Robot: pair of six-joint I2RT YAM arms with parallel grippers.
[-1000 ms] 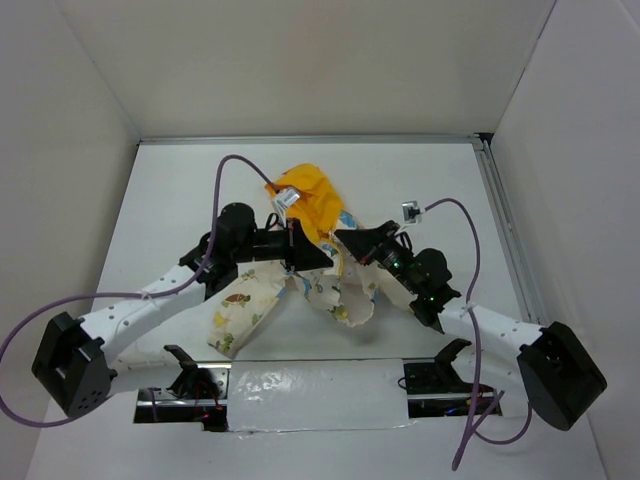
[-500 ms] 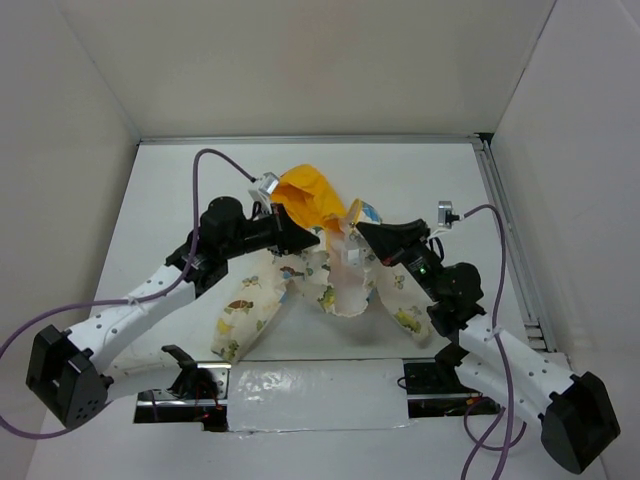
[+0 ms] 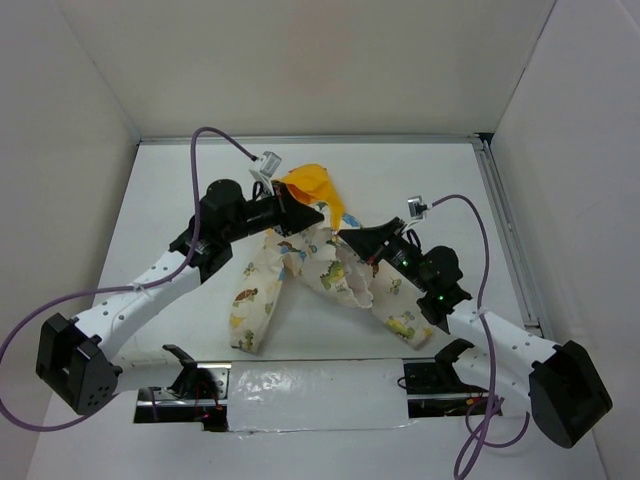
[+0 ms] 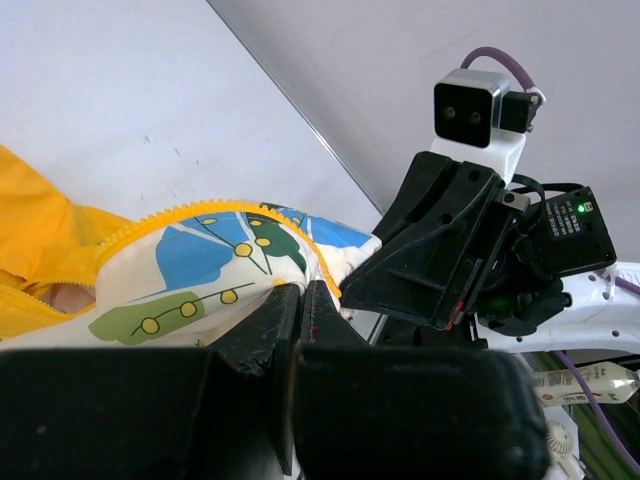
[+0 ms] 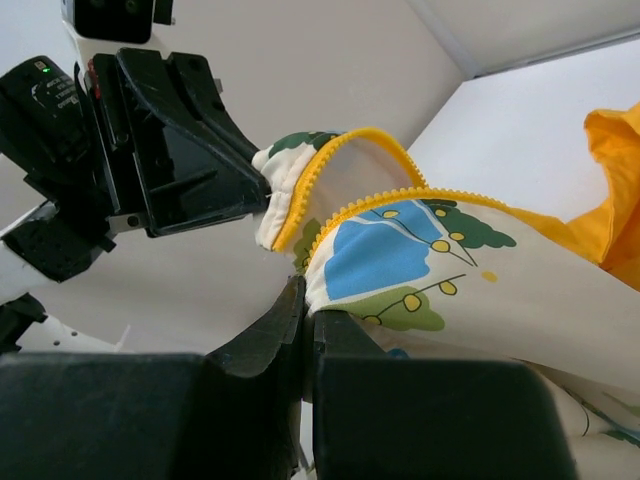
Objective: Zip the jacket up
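The left claw [image 4: 300,295] is pinched shut, with only a sliver between its tips. The printed front edge of the jacket [image 3: 305,262] comes out right at those tips, so I judge it clamped on cloth beside the yellow zip teeth [image 4: 200,206]. The right claw [image 5: 305,292] is pinched the same way on the other front edge, with the teeth curling up just above its tips. Each claw has the other just ahead of it, tip toward tip, with a short span of cloth between. Below and behind both claws the sleeves [image 3: 250,305] trail toward the arm bases and seem to rest on the tabletop [image 3: 170,200]. The hood [image 3: 312,190] bunches just beyond the left claw. No slider or pin shows in any view, so I cannot tell where they sit. That is the main risk: both grips look to be on fabric, not hardware, so the edges could meet without the zip ever being engaged. With the tips this close, any inward move could knock the claws together. Pulling them apart could drag the thin hem out of one pinch, dropping that side and losing the alignment.
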